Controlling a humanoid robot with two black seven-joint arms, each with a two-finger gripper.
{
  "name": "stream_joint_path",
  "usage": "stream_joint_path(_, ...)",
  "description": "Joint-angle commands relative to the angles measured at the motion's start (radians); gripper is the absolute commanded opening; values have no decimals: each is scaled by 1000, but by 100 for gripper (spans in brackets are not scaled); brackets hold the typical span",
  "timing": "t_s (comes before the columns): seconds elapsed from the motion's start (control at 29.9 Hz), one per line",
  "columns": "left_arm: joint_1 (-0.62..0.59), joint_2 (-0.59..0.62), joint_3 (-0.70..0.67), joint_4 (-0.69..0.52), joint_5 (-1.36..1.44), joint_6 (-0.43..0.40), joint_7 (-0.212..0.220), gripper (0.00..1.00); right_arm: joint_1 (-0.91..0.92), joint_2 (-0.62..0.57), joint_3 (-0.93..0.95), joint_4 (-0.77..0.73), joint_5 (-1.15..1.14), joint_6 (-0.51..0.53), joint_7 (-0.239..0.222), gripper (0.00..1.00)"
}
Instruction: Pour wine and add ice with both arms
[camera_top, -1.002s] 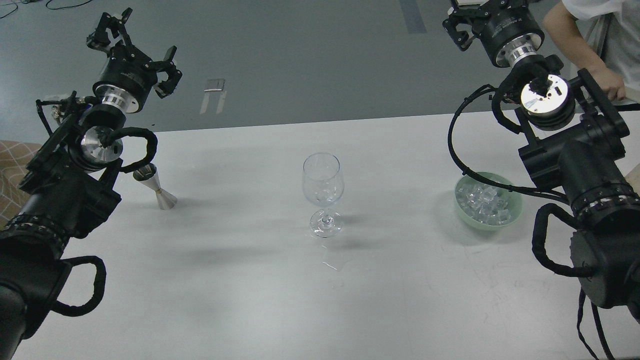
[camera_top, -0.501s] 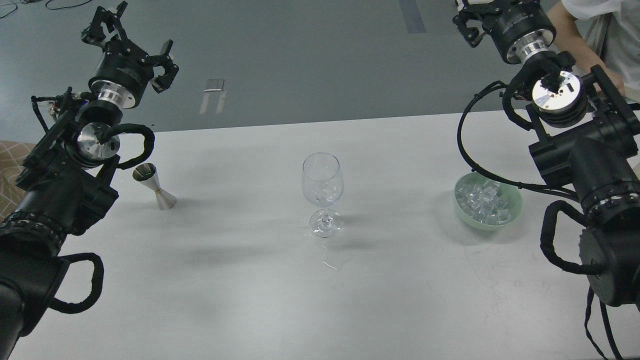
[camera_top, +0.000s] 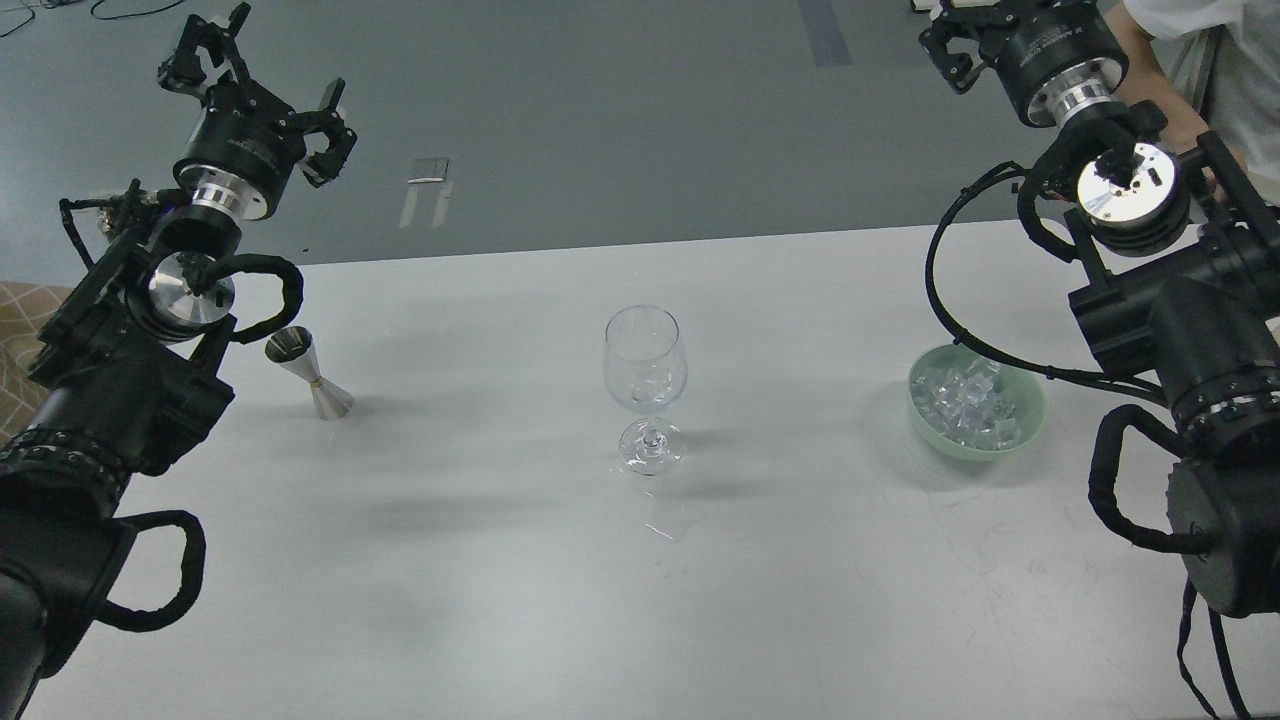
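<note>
A clear wine glass (camera_top: 646, 385) stands upright at the middle of the white table (camera_top: 500, 600). No coloured liquid shows in it. The ice (camera_top: 968, 402) is a heap of small clear cubes in a pale green bowl (camera_top: 1030, 425) at the right. A steel jigger (camera_top: 310, 373) stands at the left. My left gripper (camera_top: 262, 88) is raised high beyond the table's far left edge, open and empty. My right gripper (camera_top: 962, 35) is raised at the top right, far above the bowl. The frame's top edge cuts off its fingers.
A person's arm and pale shirt (camera_top: 1195, 60) are at the top right, just behind my right arm. Small wet streaks (camera_top: 660, 530) lie on the table in front of the glass. Grey floor lies beyond the table's far edge.
The left gripper has barely moved; the right gripper has moved slightly to the right, now partly out of frame. Glass, jigger and bowl have not moved.
</note>
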Motion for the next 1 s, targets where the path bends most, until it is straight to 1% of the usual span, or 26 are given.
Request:
stream_joint_path(0.0, 4, 2, 5, 0, 3, -5, 1, 98, -18, 0, 0, 5, 0, 1, 2, 100)
stream_joint_path(0.23, 4, 4, 5, -5, 2, -5, 1, 98, -31, -4, -2, 28, -1, 1, 2, 100)
stream_joint_path(0.4, 4, 4, 5, -11, 3, -23, -7, 98, -31, -6, -2, 28, -1, 1, 2, 100)
stream_joint_path(0.63, 6, 2, 3, -13, 2, -23, -13, 98, -35, -6, -2, 28, 0, 1, 2, 100)
stream_joint_path(0.97, 15, 4, 5, -26, 2, -23, -7, 98, -55, -18, -2, 46, 0, 1, 2, 100)
